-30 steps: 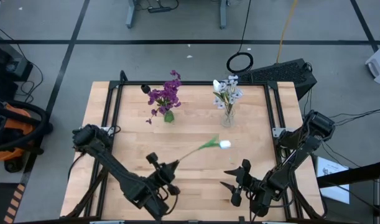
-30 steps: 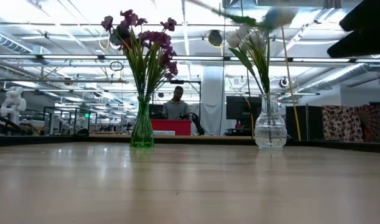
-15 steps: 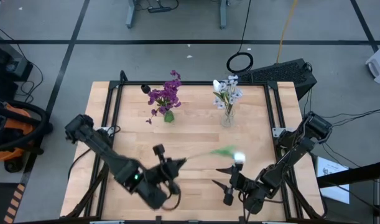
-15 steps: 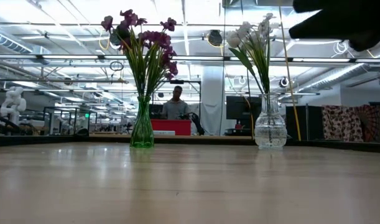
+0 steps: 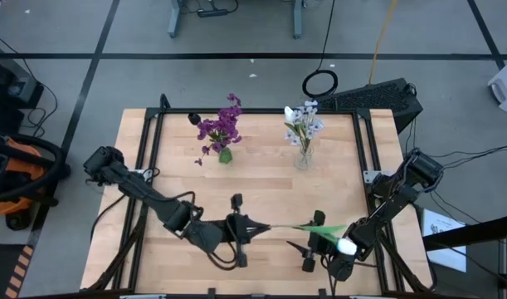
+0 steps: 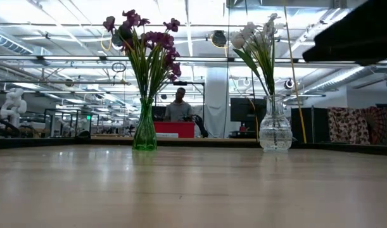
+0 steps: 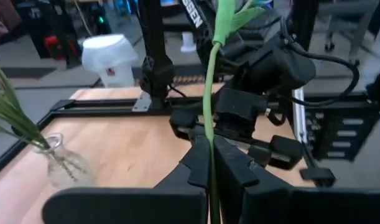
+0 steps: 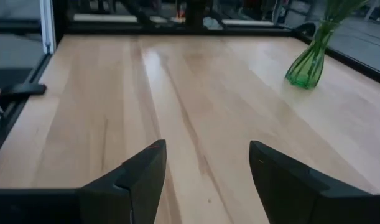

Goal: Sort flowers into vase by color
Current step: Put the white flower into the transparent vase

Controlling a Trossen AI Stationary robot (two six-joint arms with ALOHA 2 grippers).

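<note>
– Swung rightward, the white-budded flower on its thin green stem [image 5: 299,226] now points its blossom at the right gripper [image 5: 307,253]?
– Yes, overhead. Left gripper [image 7: 209,163] clamps the stem; right's fingers [image 8: 143,171] are spread, nearest the blossom.

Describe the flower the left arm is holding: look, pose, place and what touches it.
The flower has a thin green stem, green leaves and a white bud at the tip. It looks artificial. It lies roughly level above the near part of the table, stem end pinched in the left tool, bud reaching over the right tool, which is open. Whether the bud touches that arm cannot be told.
</note>
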